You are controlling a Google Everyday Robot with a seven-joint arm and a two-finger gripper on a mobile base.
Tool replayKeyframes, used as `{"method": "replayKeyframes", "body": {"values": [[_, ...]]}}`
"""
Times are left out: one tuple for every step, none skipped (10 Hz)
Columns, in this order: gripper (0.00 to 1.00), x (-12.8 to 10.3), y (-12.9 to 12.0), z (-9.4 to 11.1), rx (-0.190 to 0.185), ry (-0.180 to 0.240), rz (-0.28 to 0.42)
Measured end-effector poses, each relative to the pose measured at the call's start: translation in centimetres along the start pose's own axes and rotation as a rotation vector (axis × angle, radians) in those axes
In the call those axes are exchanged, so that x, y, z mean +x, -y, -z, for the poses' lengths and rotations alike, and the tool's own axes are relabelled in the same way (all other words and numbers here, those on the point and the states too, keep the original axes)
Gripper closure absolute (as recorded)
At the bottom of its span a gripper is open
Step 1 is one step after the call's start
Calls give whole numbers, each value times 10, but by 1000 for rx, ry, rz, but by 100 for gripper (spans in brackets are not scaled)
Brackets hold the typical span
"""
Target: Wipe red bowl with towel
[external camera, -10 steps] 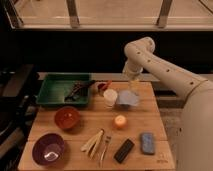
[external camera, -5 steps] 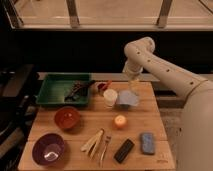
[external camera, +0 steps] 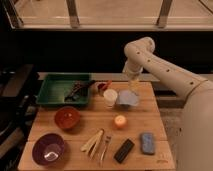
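Over towel [external camera: 127,99], gripper [external camera: 133,87] stayed put w/ fingers spread; red bowl [external camera: 67,117] unmoved, well apart.

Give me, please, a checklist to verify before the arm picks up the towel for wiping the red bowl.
1. The gripper is over the towel, just right of the table's centre: ok.
2. Jaws open: ok.
3. Jaws touching the towel: cannot tell.
4. Towel held: not ok, it lies on the table.
5. The red bowl is upright and uncovered, left of centre: ok.
6. Room around the towel: not ok, the cup stands close on its left and could be bumped.
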Motion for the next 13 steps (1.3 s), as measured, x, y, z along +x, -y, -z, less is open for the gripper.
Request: {"method": "replayKeyframes", "body": {"values": [[20,0,0,0,0,0,0],[20,0,0,0,0,0,0],[20,0,0,0,0,0,0],[20,0,0,0,0,0,0],[20,0,0,0,0,0,0],[20,0,0,0,0,0,0],[20,0,0,0,0,0,0],[20,0,0,0,0,0,0],[20,0,0,0,0,0,0],[20,0,0,0,1,0,-1],[20,0,0,0,0,0,-2],[20,1,-3,-3,-5,-22,-1],[20,-4,-7,-13,-15,-34,11]]}}
